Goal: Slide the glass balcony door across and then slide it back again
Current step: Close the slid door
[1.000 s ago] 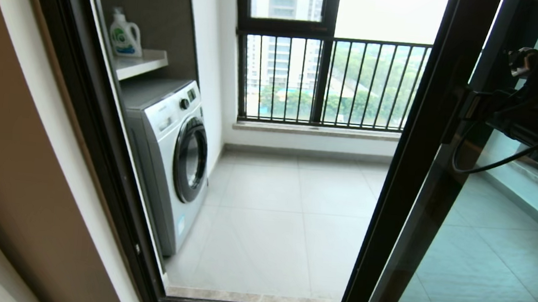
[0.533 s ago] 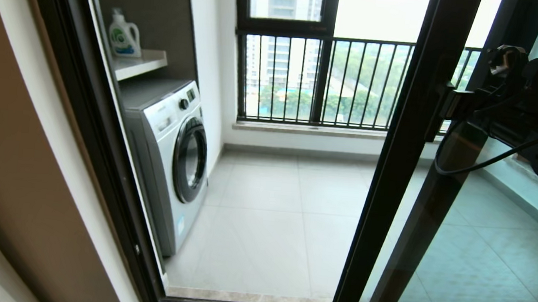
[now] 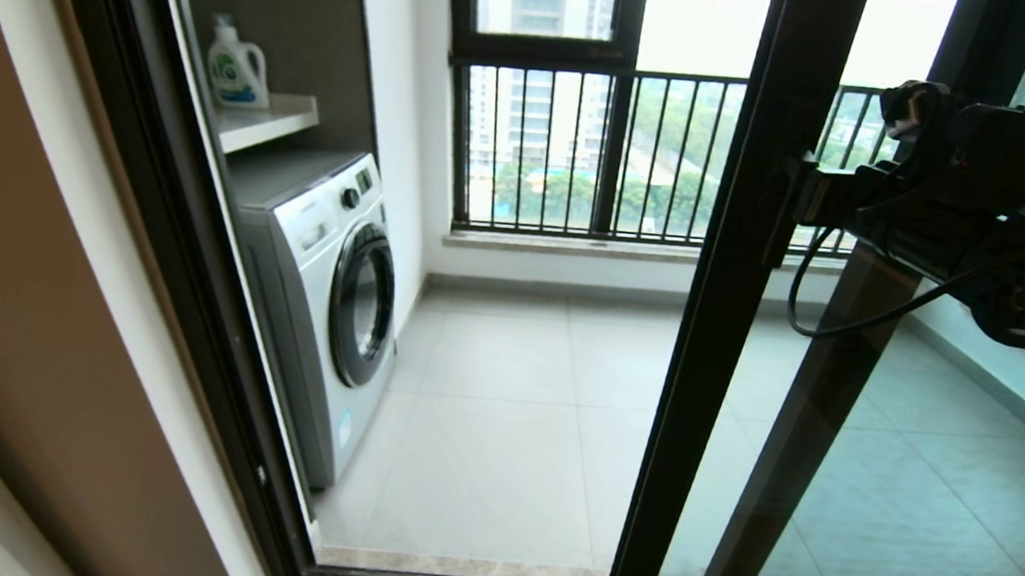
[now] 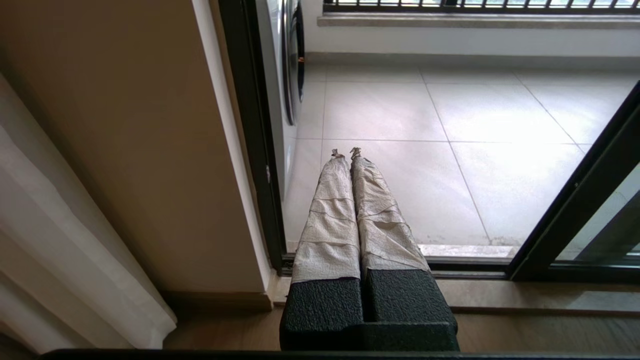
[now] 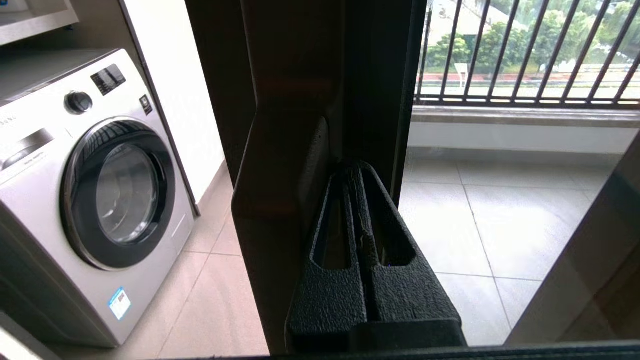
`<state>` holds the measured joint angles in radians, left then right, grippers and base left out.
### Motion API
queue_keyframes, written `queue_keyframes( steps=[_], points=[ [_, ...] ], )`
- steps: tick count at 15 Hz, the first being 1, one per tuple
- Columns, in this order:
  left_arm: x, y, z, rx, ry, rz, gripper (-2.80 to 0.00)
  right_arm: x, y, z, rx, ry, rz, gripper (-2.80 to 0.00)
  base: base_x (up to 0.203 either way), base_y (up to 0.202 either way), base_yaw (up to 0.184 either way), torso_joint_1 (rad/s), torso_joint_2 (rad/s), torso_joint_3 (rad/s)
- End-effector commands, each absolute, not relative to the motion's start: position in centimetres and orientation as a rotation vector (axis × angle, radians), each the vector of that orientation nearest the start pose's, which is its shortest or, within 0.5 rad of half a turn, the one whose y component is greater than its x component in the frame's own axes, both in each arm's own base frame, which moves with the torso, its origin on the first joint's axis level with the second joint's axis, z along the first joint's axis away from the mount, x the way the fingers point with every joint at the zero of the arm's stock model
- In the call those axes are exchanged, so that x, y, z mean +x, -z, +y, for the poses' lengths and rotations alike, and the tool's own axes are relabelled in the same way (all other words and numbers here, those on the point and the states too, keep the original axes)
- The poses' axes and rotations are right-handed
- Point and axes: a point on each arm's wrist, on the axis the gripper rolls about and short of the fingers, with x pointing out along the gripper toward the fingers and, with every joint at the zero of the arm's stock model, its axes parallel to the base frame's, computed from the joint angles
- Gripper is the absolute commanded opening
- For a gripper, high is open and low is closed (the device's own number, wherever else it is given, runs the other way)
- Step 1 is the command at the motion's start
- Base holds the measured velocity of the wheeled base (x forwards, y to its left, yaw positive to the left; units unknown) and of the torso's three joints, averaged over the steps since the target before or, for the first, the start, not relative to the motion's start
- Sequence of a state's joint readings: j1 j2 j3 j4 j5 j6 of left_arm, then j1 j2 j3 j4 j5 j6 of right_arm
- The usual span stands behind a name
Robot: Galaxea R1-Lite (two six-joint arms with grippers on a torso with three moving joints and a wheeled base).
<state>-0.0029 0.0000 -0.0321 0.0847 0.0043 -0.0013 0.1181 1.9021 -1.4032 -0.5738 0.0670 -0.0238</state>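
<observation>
Nearest, low on the left, the left tool [image 4: 345, 155] hangs above the wooden floor just before the door track, its two wrapped fingers [image 4: 330, 220] pressed together and holding nothing. Beside it to the left stand a tan wall [image 4: 125, 150] and a white curtain [image 4: 55, 240].

On the right, the right tool [image 5: 350, 172] reaches forward at handle height, its fingers narrow and closed side by side, their tips set against the dark latch handle [image 5: 280, 200] on the upright of the glass balcony door [image 3: 716, 297]. That upright stands right of the middle of the opening, leaning across the head view from lower centre to upper right, with its clear pane stretching off to the right. A second dark upright [image 3: 829, 381] shows through the glass just behind it.

Beyond the track lies the pale tiled balcony floor [image 3: 512, 399]. On its left stands a white washing machine [image 3: 326, 300], with a detergent bottle [image 3: 237, 64] on a shelf [image 3: 268, 118] above. Farthest, the black barred railing [image 3: 580, 155] runs across.
</observation>
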Motion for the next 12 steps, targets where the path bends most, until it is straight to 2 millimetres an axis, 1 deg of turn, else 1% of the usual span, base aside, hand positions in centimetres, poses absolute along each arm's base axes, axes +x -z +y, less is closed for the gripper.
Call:
queue_keyframes(
  steps=[1, 7, 12],
  points=[
    [-2.5, -7.6, 0.0, -0.001, -0.002, 0.055, -2.8, 38.6, -27.2, 6.4, -0.021, -0.205, -0.077, -2.8, 0.0, 0.0, 0.0, 0.0, 0.0, 0.0],
    [-2.5, -7.6, 0.0, -0.001, -0.002, 0.055, -2.8, 38.2, -26.8, 10.7, -0.015, -0.271, -0.069, -2.8, 0.0, 0.0, 0.0, 0.0, 0.0, 0.0],
    [-2.5, -7.5, 0.0, -0.001, -0.002, 0.056, -2.8, 38.1, -27.0, 13.8, -0.007, -0.313, -0.087, -2.8, 0.0, 0.0, 0.0, 0.0, 0.0, 0.0]
  ],
)
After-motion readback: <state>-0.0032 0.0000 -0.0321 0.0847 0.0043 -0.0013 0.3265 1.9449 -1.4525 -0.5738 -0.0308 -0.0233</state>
